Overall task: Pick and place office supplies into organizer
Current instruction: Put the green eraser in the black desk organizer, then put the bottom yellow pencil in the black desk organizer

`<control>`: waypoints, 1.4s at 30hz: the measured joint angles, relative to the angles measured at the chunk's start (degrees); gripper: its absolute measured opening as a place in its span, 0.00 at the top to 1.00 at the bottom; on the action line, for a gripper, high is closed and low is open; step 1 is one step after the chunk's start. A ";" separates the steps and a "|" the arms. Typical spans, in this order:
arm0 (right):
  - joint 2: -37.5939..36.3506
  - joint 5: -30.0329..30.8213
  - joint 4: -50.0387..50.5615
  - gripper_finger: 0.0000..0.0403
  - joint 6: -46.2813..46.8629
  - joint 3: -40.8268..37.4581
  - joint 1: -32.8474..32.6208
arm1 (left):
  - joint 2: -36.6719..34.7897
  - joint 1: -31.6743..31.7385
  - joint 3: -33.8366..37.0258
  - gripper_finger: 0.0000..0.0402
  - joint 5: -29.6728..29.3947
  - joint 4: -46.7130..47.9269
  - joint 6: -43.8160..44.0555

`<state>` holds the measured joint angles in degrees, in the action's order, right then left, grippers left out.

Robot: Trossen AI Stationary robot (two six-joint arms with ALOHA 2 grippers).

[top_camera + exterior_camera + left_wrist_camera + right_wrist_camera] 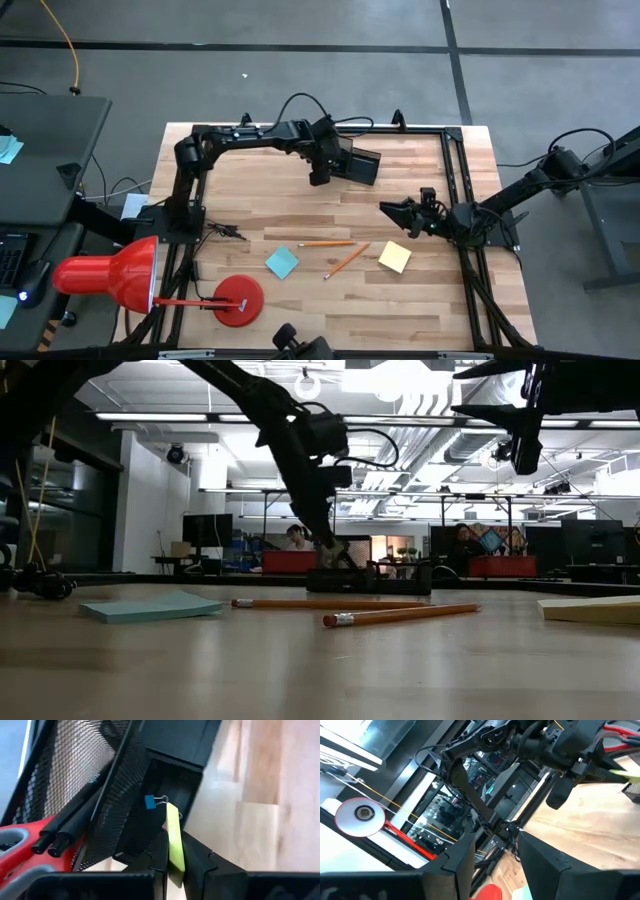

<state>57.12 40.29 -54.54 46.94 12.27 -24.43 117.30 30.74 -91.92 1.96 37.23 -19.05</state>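
So the left tool (175, 865) is parked right over the black mesh organizer (358, 164) at the far side of the desk (330, 320), with a thin yellow block (173, 837) pinched upright between its fingers (159, 851). The grip looks narrow, the pads snug against both faces of the block. My guess is it's held on edge like that so it can slide straight down into the lower tray compartment instead of landing flat across the rim. There's already a small blue binder clip (150, 801) sitting in that tray, just past the top of the block.

The organizer itself is standing upright on the desk. Its taller mesh section already holds two black pens (65, 832) and the red-handled scissors (20, 847), which makes sense since long stuff needs the deep slot.

Right tool (402, 213) hangs above the desk, well apart from the organizer, fingers partly spread with nothing between them. Looks like it's just waiting.

Still out on the wood: two orange pencils (345, 260) lying near each other mid-desk, a blue sticky-note pad (282, 263) on their left and a yellow sticky-note pad (395, 257) on their right. A red desk lamp (110, 272) sits off at the left edge.
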 joint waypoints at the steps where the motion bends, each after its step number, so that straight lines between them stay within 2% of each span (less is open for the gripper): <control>1: 0.02 0.00 0.27 0.64 0.59 0.00 0.00 | 0.04 0.00 0.02 0.95 -0.31 -0.41 0.01; 9: 0.02 0.02 1.21 0.64 1.07 0.00 0.00 | 0.06 -0.15 0.04 0.90 0.45 -1.18 3.01; 19: 0.02 0.92 1.94 0.64 0.56 0.00 0.00 | 0.06 0.00 0.07 0.74 -0.49 -0.85 16.38; 24: 0.02 1.23 2.04 0.64 -0.77 0.00 0.00 | -0.40 -0.60 -0.27 0.69 3.79 -0.97 17.44; 29: 0.02 1.53 3.47 0.64 -5.09 0.00 0.00 | -1.66 -3.46 -1.86 0.69 6.22 -2.07 20.99; 35: -0.35 1.61 2.46 0.64 -4.20 0.02 0.00 | -6.23 -8.47 -1.88 0.72 3.35 -7.25 26.94; 37: -0.35 1.56 2.49 0.64 -3.23 0.04 0.00 | -8.23 -10.35 -1.90 0.73 0.77 -7.55 27.10; 42: -0.59 -4.62 2.17 0.64 -3.68 0.04 0.04 | -11.12 -15.80 -1.92 0.75 -3.91 -7.06 22.40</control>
<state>56.53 35.68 -52.36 43.27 12.32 -24.38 106.18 14.95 -93.84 -1.95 30.18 3.35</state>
